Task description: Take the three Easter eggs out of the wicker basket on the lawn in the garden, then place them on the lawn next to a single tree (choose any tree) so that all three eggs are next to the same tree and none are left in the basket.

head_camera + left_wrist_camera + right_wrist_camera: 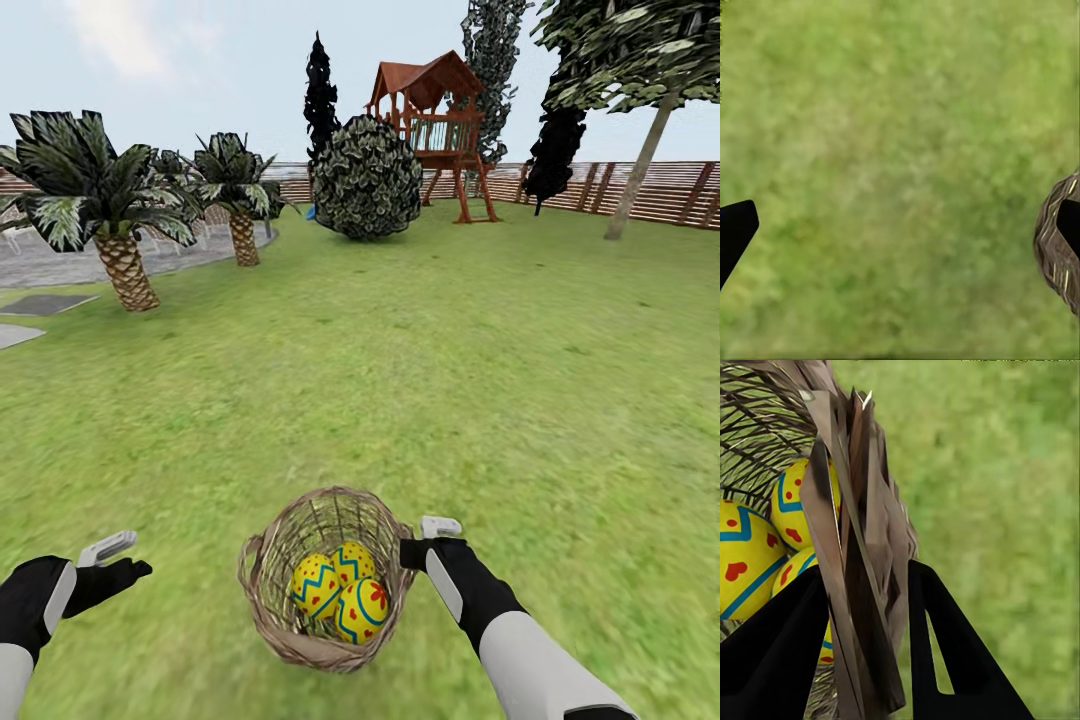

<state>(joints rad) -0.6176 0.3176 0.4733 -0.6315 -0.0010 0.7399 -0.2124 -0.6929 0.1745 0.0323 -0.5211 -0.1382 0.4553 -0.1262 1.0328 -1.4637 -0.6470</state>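
Nearest the robot, the wicker basket [325,580] was held up off the lawn [500,400] right btwn both arms, tipped a bit toward the camera, with all three Easter eggs [340,595] still piled inside. So nothing unloaded yet.

Right gripper [866,607] was straddling the basket's right rim, one finger inside by the eggs, one outside. Looked like it was clamped on the wall, prob to carry the whole thing w/ eggs in it rather than fishing them out one by one. Just a guess tho.

Left gripper [115,562] hung off to the left, apart from the basket, holding nothing. Fingers looked spread wide in its wrist cam.

Views-wise: the head cam couldn't show the pinch, the basket wall hid it. Right wrist cam showed the twigs sandwiched btwn the fingers plus eggs up close. Left wrist cam gave mostly grass w/ the basket's edge at one side.

Farther out: two palms [120,230] far left, a round bush [367,180] and play tower [440,125] at the back by the fence [680,190]. The pale-trunk tree [640,165] stood far right, well away from the basket, a likely drop spot.
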